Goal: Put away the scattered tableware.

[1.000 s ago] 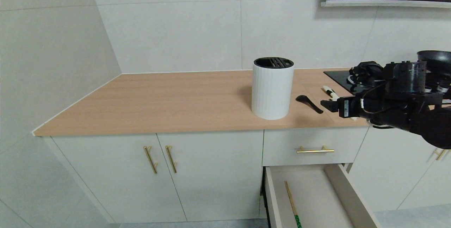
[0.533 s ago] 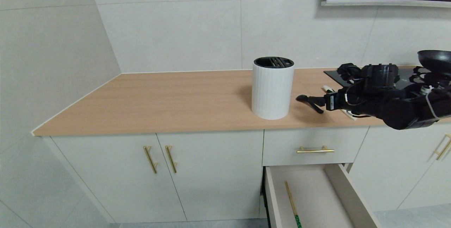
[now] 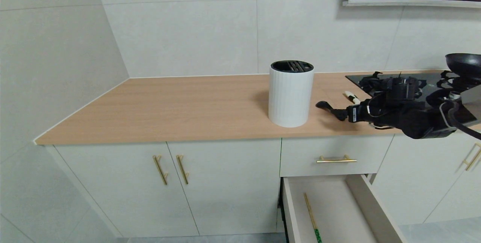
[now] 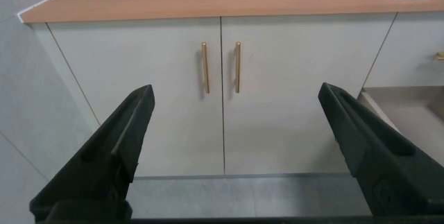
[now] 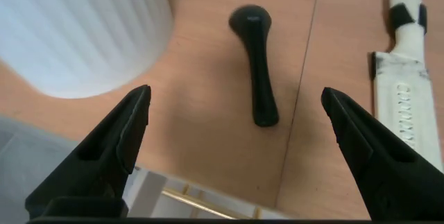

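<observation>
Head view, countertop: a long wooden top along a tiled wall, carrying the loose tableware at its right part.
Cabinet doors: two pale doors with brass handles under the top, both shut; the left wrist view faces them.
Drawer: the lower one of two under the top's right part, pulled out.
Holder: tall white ribbed cylinder with a black slotted top, upright on the countertop, just left of the spoon.
Right gripper: low over the countertop at the spoon's handle end; fingers spread wide, holding nothing. In the right wrist view the spoon lies ahead, between the two fingers. Contact cannot be told.
Left gripper: low before the cabinet doors, fingers spread wide apart, empty.
White utensil: flat on the countertop, right of the spoon, apart from it.
Black spoon: flat on the countertop, bowl toward the holder.
Chopsticks: lying inside the drawer, near its left wall.
</observation>
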